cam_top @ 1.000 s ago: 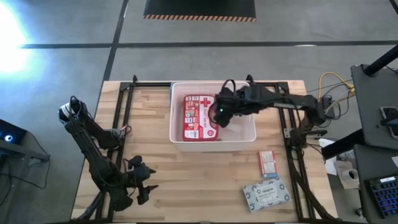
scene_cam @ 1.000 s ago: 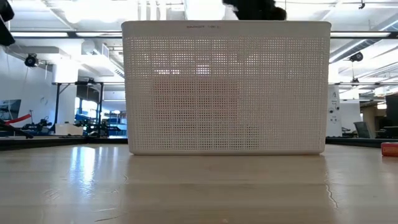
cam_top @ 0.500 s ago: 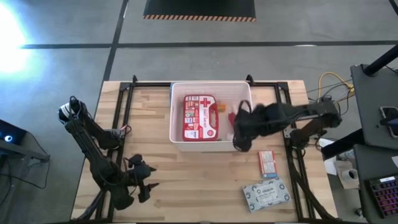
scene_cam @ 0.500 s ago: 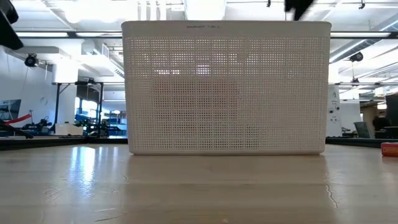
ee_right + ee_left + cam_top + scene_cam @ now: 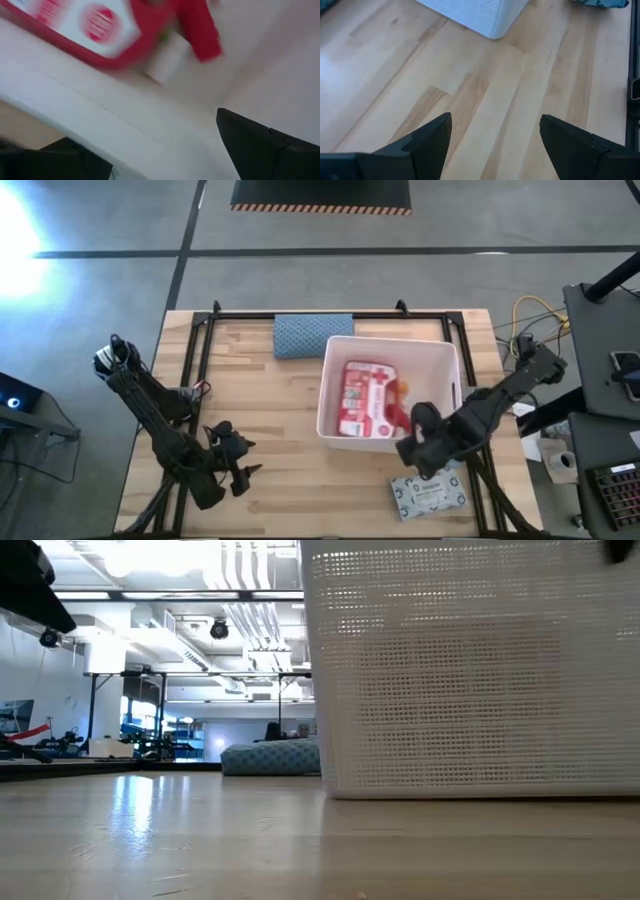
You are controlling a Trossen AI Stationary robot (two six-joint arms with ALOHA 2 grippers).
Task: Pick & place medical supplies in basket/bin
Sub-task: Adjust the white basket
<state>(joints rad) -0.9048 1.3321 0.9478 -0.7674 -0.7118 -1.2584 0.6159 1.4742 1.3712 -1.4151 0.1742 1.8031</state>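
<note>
The white tub stands on the table right of centre; in the low view the tub fills the right half. Inside it lie the red first-aid case, a red tube and a white roll. My right gripper is open at the tub's near right corner, its fingers on either side of the near wall. A pale patterned pack lies flat near the table's near right edge. My left gripper waits open over bare wood at the near left. The red-white box is hidden. My right gripper straddles the tub's near wall by the right corner, slanting in from the far right. One finger is inside the tub, the other outside. Which finger touches the wall cannot be told. The tub rests on the table.
A blue-grey patterned soft pack lies at the far edge, left of the tub, and shows low in the low view as the same pack. Bare wood stretches across the table's left and middle. Black frame rails run along the table's sides.
My right gripper has swung from inside the tub toward the table's near right. The tub has slid with it toward the right and near edges, contents inside. Where the tub stood, the blue-grey pack at the far edge has come into view.
</note>
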